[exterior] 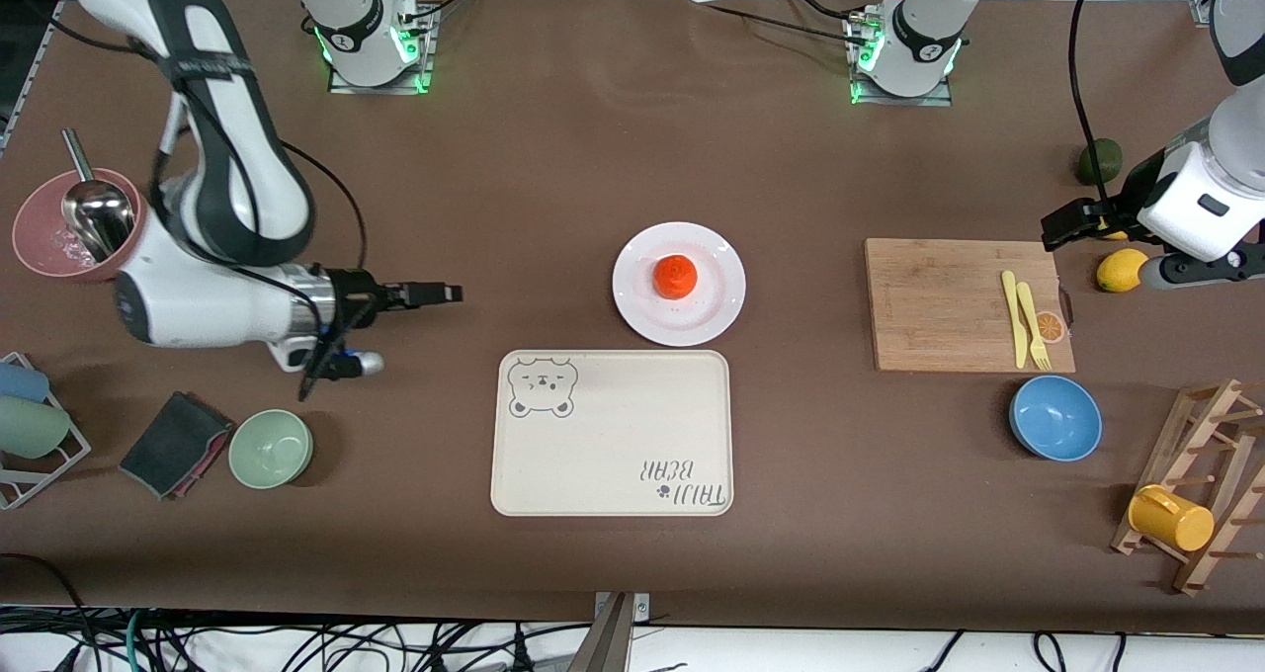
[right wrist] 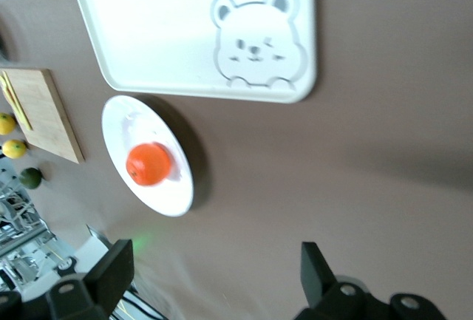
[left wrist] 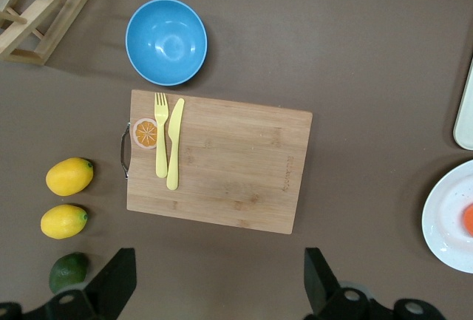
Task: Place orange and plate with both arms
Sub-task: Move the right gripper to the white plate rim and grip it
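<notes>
Orange (exterior: 675, 276) sits on plate (exterior: 679, 283), approx. centre of it. Plate flat on table (exterior: 593, 158), mid-table, just farther from front cam than bear tray (exterior: 613, 433); plate and tray apart, small gap. In right wrist view, orange (right wrist: 149, 163) on plate (right wrist: 151, 159), tray (right wrist: 194, 28) beside it. In left wrist view, only plate edge (left wrist: 448, 220) and a sliver of orange (left wrist: 468, 219) show.

Right gripper (exterior: 435, 294): in the air over bare table, at 9 o'clock from plate, well apart from it, pointing toward plate. Fingers (right wrist: 111, 272) spread wide in right wrist view, nothing between them. Holding nothing.

Left gripper (exterior: 1062, 225): up over the left arm's end of table, above the board's (exterior: 969, 304) corner nearest the lemon (exterior: 1122, 270). Fingers (left wrist: 118, 279) spread wide in left wrist view, nothing held. At 3 o'clock from plate, well apart.

Other items: yellow fork (exterior: 1033, 326) and knife (exterior: 1013, 316) lie side by side on board, orange-slice sticker (exterior: 1051, 327) next to them. Blue bowl (exterior: 1055, 417) at 6 o'clock from board, nearer front cam. Avocado (exterior: 1099, 162) at approx. 1 o'clock from board. Green bowl (exterior: 271, 448) and pink bowl (exterior: 69, 237) w/ metal scoop (exterior: 94, 212) at right arm's end. Yellow mug (exterior: 1171, 519) on wooden rack (exterior: 1201, 484).
</notes>
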Robot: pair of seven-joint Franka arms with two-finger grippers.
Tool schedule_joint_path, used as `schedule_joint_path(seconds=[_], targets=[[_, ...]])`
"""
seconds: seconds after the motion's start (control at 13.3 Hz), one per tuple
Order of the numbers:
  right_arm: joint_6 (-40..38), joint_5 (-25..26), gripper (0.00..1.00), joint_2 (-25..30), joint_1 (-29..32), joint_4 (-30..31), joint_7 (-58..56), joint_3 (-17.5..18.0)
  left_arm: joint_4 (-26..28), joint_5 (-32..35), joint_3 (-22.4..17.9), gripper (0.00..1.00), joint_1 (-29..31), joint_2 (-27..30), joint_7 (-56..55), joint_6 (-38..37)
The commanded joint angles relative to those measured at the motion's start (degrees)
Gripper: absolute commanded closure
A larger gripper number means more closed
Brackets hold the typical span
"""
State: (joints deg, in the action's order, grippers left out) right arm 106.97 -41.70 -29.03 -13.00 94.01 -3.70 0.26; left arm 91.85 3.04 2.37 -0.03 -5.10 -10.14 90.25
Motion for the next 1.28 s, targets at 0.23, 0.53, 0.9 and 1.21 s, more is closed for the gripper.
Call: schedule_joint_path(seconds=[0.23, 0.53, 0.9, 1.21], targets=[[14.90, -18.64, 0.00, -6.38, -14.57, -0.24, -5.14, -0.08, -4.73, -1.37, -0.34, 0.00, -0.32, -0.26, 1.18, -1.39], [17.22, -33.16, 0.00, -12.36, -16.61, -0.32, -21.41, 0.09, -7.04, -1.36, -0.43, 0.00, 0.12, -0.44, 1.53, -1.48], [17.74, -33.36, 0.01, -14.92, -17.06, 1.87, -29.08, 0.09, -7.13, -1.37, 0.18, 0.00, -0.32, -0.61, 1.18, -2.09], [18.18, -33.44, 0.11, -15.79, -18.37, 3.10, -29.79, 0.09, -7.21, -1.19, 0.18, 0.00, -0.23, -0.35, 1.27, -2.88]])
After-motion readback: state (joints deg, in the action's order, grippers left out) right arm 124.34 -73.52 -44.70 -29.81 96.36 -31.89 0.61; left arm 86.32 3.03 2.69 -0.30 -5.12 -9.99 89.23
